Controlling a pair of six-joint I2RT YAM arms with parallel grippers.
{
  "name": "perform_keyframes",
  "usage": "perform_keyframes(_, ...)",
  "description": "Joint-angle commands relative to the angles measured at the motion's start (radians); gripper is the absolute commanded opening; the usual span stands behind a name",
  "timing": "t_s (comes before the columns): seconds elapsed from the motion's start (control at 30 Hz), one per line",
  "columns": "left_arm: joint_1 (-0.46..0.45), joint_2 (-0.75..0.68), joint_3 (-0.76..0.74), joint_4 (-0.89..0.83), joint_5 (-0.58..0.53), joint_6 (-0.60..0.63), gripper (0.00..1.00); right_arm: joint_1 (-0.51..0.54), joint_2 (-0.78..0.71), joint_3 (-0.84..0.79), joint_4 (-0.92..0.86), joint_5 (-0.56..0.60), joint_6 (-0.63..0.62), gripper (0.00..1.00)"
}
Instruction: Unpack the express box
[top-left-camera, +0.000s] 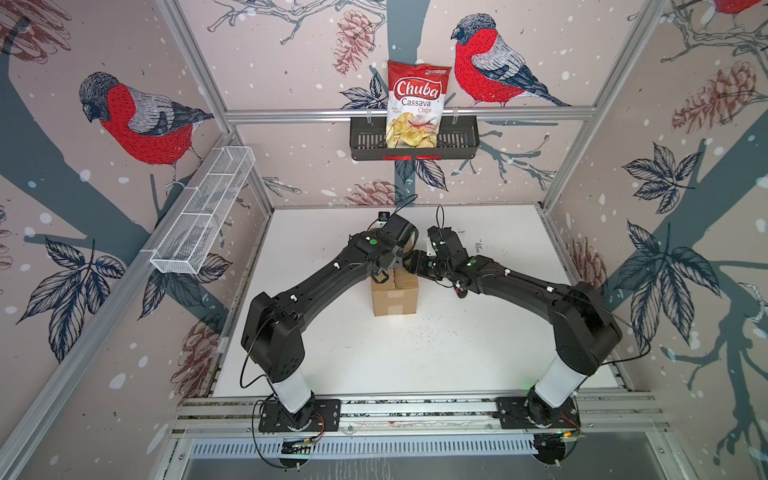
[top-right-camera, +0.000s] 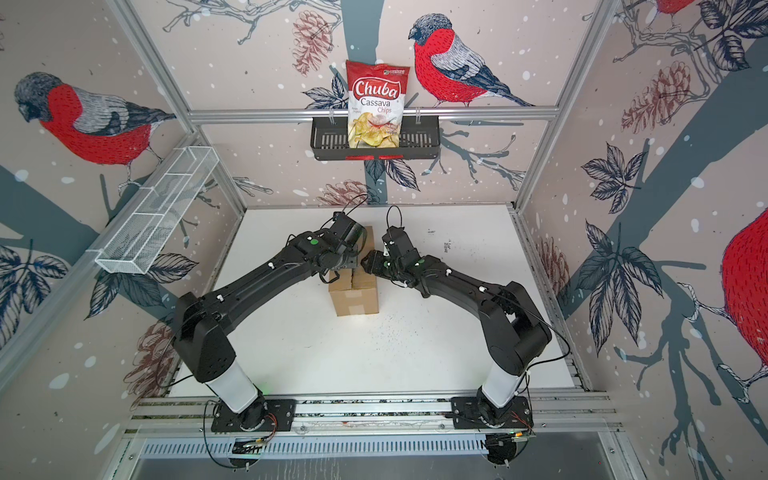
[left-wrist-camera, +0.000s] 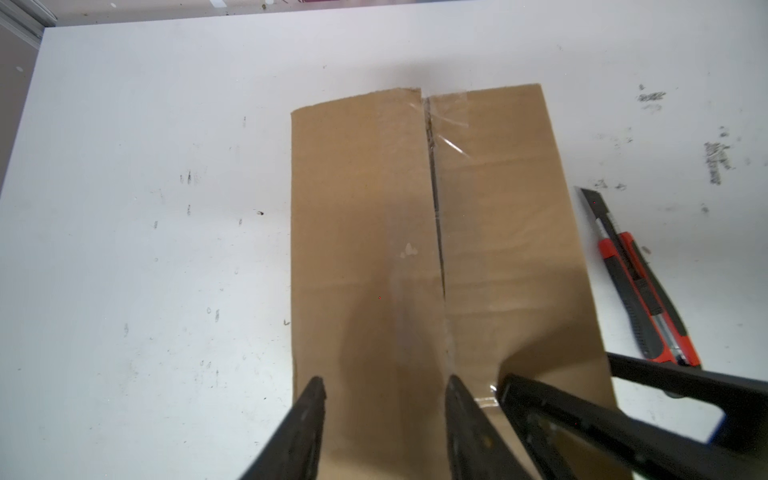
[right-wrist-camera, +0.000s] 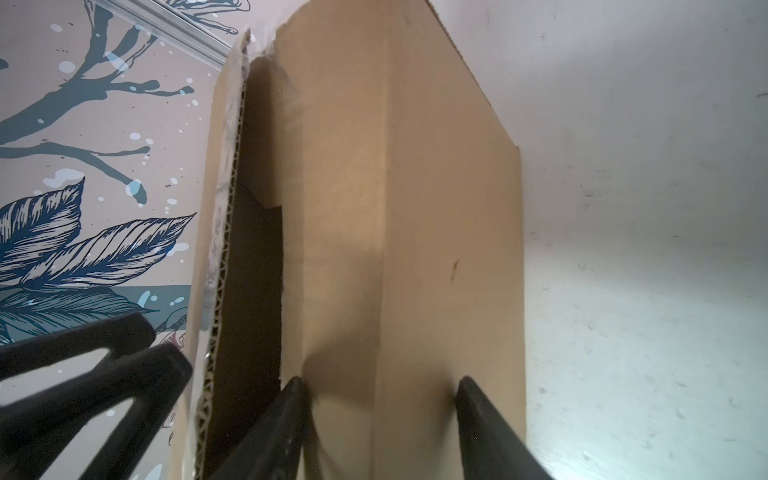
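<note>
express box (top-left-camera: 395, 297): upright, mid table (top-left-camera: 457, 353), top seam (left-wrist-camera: 436, 208) slit | L gripper (left-wrist-camera: 384, 386): jaws apart, empty, over box top | R gripper (right-wrist-camera: 380, 386): jaws apart, astride top-edge fold, no clamp seen

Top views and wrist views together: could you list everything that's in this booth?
table: one, white, booth floor
express box: one, brown, table centre, seam split
utility knife: one, red-black, beside the box
wall basket: one, black, back rail
chips bag: one, red-white, in wall basket
wire basket: one, white, left wall
arms: two, black, reaching over the box
left tool: one, black, open above the box top
right tool: one, black, open at the box's edge
</note>
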Motion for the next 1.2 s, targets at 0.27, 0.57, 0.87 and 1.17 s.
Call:
perform_keyframes(0.27, 0.008, -0.018, 0.028, 0.028, 0.021, 0.049, 0.91, 0.008, -0.029, 0.031, -0.146, 0.074, -0.032, 0.65)
perform_keyframes(0.57, 0.008, 0.045, 0.093, -0.061, 0.001, 0.042, 0.92, 0.006, -0.045, 0.037, -0.147, 0.067, -0.051, 0.70)
perform_keyframes(0.87, 0.008, 0.145, 0.172, -0.119, -0.056, 0.009, 0.83, 0.000, -0.018, 0.028, -0.116, 0.040, -0.052, 0.71)
perform_keyframes(1.17, 0.007, 0.220, 0.237, -0.200, -0.104, -0.001, 0.75, -0.008, -0.010, 0.001, -0.084, 0.033, -0.030, 0.70)
